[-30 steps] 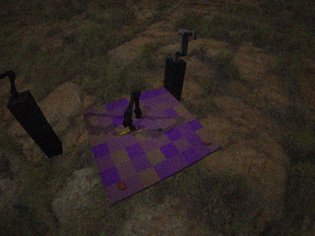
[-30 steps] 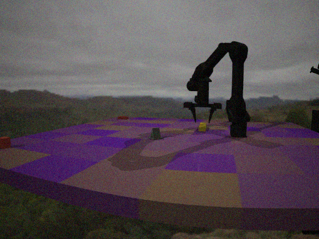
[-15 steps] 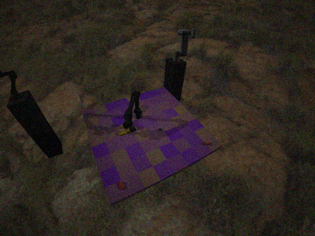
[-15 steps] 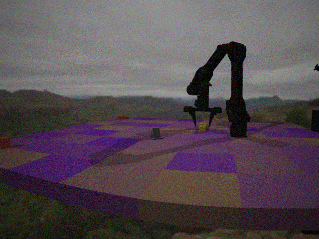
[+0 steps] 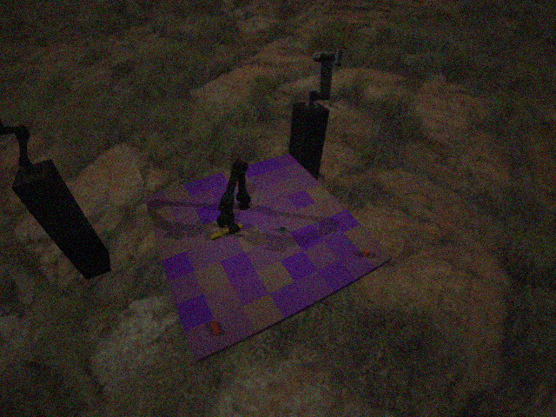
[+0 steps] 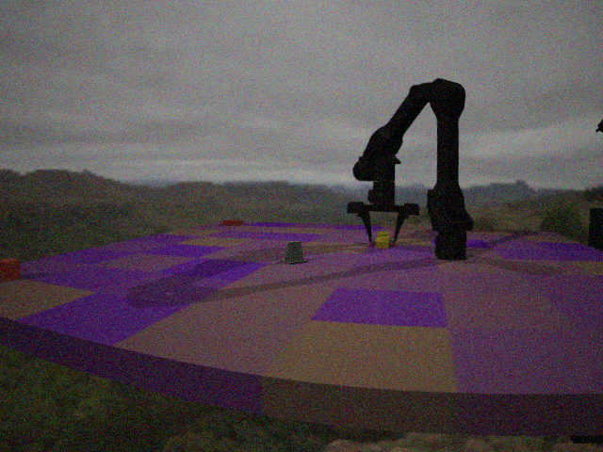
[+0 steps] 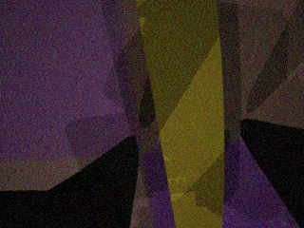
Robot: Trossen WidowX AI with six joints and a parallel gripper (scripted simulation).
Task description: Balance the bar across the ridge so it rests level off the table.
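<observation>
The yellow bar [image 5: 219, 234] [image 6: 382, 239] [image 7: 197, 109] lies flat on the patchwork table [image 5: 233, 274] [image 6: 380, 360]. My gripper [image 5: 232, 228] [image 6: 382, 241] [image 7: 188, 135] points straight down over the bar and is open. Its fingers stand one on each side of the bar, low near the table, with a gap on both sides in the wrist view. The small grey-green ridge [image 5: 282, 229] [image 6: 294, 252] stands on the table apart from the bar, left of it in the exterior view. Nothing rests on the ridge.
One red block [image 5: 215, 327] [image 6: 233, 222] and another red block [image 5: 366, 252] [image 6: 9, 268] lie near the table's edge, far from the bar. Two dark pedestals [image 5: 60, 220] [image 5: 307, 135] with other arms on top stand off the table.
</observation>
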